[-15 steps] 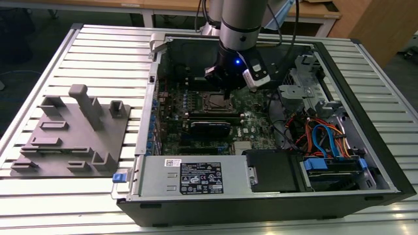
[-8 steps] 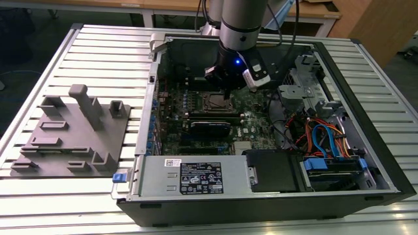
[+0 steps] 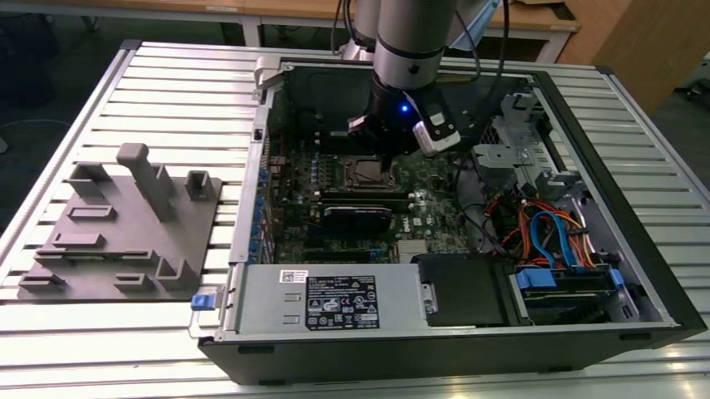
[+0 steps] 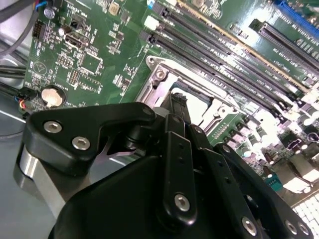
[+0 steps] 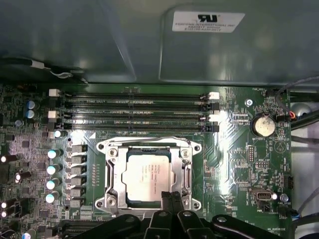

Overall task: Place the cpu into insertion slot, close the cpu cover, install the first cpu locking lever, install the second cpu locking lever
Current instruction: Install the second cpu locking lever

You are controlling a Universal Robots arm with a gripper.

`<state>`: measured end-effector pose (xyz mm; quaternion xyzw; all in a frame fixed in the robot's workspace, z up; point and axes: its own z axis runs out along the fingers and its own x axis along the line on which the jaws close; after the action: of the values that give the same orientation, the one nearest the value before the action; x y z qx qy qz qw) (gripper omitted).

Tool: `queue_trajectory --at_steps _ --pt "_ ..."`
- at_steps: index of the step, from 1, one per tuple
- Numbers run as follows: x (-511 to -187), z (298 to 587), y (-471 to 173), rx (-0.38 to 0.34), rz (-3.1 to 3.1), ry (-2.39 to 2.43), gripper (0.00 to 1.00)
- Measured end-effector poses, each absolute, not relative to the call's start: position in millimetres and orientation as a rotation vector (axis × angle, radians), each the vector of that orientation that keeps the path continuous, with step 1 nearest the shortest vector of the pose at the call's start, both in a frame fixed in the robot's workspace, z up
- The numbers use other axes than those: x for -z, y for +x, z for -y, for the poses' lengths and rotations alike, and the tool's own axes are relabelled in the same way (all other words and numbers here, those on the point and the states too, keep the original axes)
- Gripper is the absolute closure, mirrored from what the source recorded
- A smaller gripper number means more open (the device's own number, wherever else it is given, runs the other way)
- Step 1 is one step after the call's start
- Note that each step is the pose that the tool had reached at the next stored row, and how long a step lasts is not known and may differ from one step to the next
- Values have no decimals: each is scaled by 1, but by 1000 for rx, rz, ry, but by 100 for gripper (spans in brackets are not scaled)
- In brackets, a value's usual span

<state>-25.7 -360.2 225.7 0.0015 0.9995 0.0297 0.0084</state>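
Observation:
The cpu [image 5: 149, 175], a dull silvery square, lies flat in the insertion slot [image 5: 149, 145] on the green motherboard. The cpu cover [image 5: 115, 172], a silvery frame, lies down around it. My gripper [image 5: 172, 198] hovers at the socket's near edge, its two thin black fingers pressed together and holding nothing. In the exterior view the gripper [image 3: 385, 176] hangs inside the open computer case, just beside the insertion slot [image 3: 355, 173]. In the second wrist view the gripper [image 4: 177, 102] points down at the cover's edge, with the cpu [image 4: 202, 105] just past it. I cannot tell how the locking levers stand.
Long black memory slots [image 5: 134, 112] run beside the socket, with a coin battery [image 5: 262, 124] and a row of capacitors [image 5: 52, 169] nearby. The case holds a black card [image 3: 357, 218], a power supply [image 3: 332, 303] and bundled cables [image 3: 549, 237]. A grey fixture plate [image 3: 122, 224] lies outside the case.

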Motion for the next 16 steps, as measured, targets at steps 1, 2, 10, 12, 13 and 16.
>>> queue_trajectory --at_steps 1,2,10,12,13,16 --pt "-226 360 -26 -93 -3123 5 90" --pt "-226 361 -26 -93 -3123 5 90" --pt "-226 361 -26 -93 -3123 5 90" --pt "-226 361 -26 -93 -3123 5 90" --pt "-226 361 -26 -93 -3123 5 90" --pt "-230 361 -26 -93 -3123 5 90"
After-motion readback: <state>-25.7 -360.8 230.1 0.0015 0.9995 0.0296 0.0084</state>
